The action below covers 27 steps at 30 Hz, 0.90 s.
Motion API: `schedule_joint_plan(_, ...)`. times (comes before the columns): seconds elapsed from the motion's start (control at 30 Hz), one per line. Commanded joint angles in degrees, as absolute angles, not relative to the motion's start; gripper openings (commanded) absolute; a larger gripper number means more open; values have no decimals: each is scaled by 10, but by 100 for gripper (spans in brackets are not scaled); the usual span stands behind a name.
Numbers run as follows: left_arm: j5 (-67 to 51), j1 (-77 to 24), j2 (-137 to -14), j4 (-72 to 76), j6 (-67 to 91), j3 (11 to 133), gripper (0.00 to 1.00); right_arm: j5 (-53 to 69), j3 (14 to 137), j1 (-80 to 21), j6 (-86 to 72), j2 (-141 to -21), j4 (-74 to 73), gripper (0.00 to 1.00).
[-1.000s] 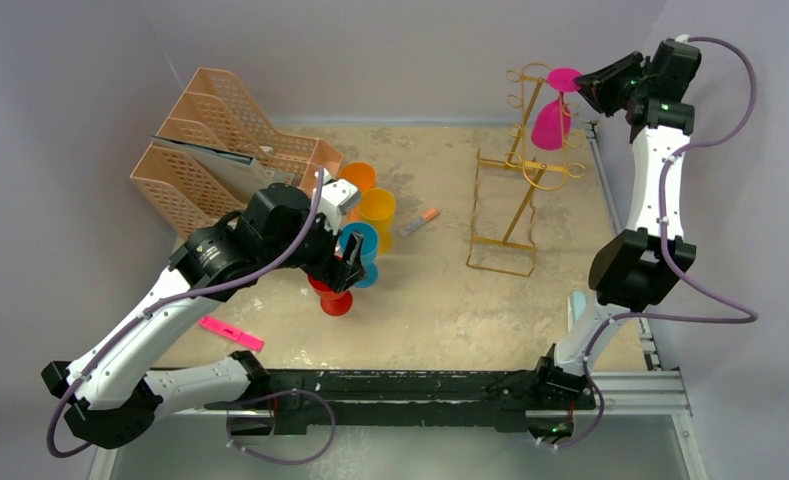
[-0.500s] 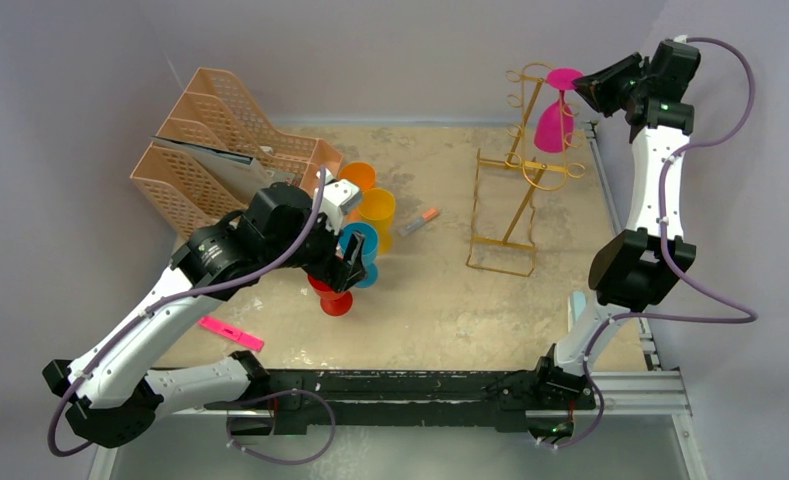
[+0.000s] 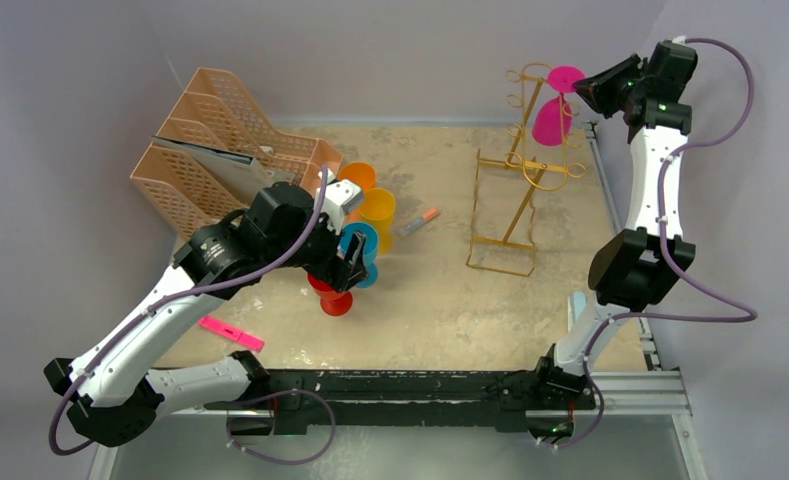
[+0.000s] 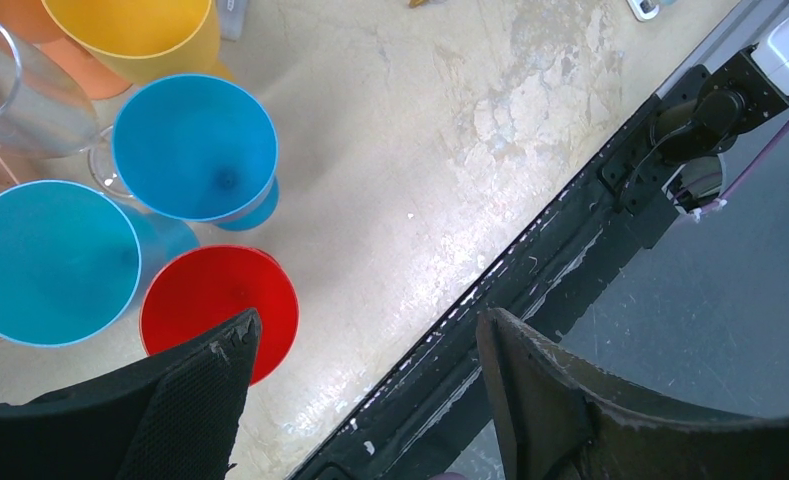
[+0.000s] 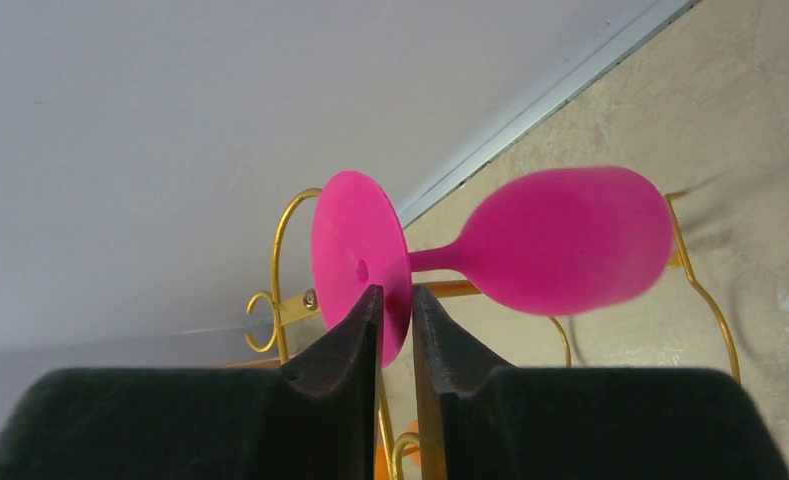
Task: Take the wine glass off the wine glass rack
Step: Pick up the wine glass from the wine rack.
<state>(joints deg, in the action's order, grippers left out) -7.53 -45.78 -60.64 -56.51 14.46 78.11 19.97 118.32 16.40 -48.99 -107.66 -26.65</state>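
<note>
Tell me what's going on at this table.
The right pincer grips the foot of the pink wine glass, which hangs bowl-down at the top of the gold wire rack, not yet lifted away. The left pincer hovers open above a red cup, taking no part.

One pink wine glass (image 5: 570, 240), one gold rack (image 3: 516, 205)
</note>
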Motion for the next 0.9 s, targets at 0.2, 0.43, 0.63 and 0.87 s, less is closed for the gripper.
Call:
schedule_joint_plan(0.2,-96,-458,-608,-539,159,792,78,183,1201,159,-465,-1067,-271,24)
schedule_joint_plan(0.43,-96,-458,-610,-540,163,793,78,170,1230,158,-447,-1075,-289,12)
schedule_joint_plan(0.63,-93,-458,-611,-536,165,792,78,125,1248,148,-397,-1070,-315,7)
schedule_joint_plan(0.87,-82,-459,-608,-540,171,793,78,155,1241,148,-428,-1082,-307,1)
